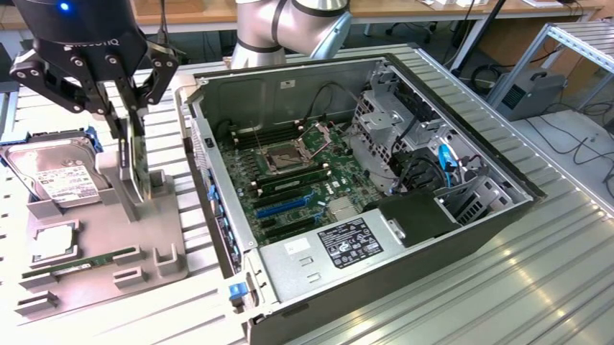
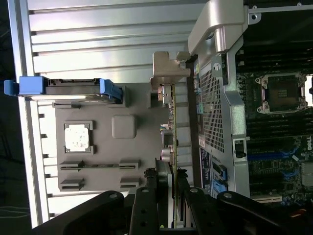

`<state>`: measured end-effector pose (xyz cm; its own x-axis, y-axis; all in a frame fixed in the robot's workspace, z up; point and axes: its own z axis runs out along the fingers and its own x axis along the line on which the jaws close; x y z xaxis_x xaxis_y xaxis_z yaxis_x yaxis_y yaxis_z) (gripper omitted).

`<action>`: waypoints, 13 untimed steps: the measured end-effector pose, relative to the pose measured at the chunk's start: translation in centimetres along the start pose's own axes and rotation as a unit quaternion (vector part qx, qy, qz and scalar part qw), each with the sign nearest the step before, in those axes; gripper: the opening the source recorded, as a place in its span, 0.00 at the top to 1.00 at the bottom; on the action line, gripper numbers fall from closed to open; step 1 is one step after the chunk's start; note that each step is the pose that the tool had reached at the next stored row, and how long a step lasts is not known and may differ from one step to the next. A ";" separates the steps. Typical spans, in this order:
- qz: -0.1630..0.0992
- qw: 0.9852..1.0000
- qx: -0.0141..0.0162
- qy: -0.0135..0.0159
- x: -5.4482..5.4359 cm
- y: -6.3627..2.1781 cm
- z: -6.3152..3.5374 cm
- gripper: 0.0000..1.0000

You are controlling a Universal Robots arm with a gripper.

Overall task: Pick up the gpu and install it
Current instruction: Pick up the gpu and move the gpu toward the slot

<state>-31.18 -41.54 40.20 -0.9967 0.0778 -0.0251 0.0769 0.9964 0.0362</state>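
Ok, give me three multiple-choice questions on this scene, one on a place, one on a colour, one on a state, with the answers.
1. Where is the hard drive?
A. inside the computer
B. on the floor
C. on the grey tray

2. What colour is the hard drive's carrier?
A. blue
B. red
C. yellow

3. How is the gpu placed?
A. flat in the tray
B. on edge, held by the gripper
C. seated on the motherboard

Answers: C, it lies in the tray; A, blue plastic shows at its ends; B, the gripper is closed on the upright card.
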 end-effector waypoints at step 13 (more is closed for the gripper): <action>0.000 1.000 0.000 0.000 0.0 0.01 -0.37 0.73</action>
<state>-31.18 -41.53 40.57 -0.9967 0.0778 -0.0251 0.0769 0.9964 0.0362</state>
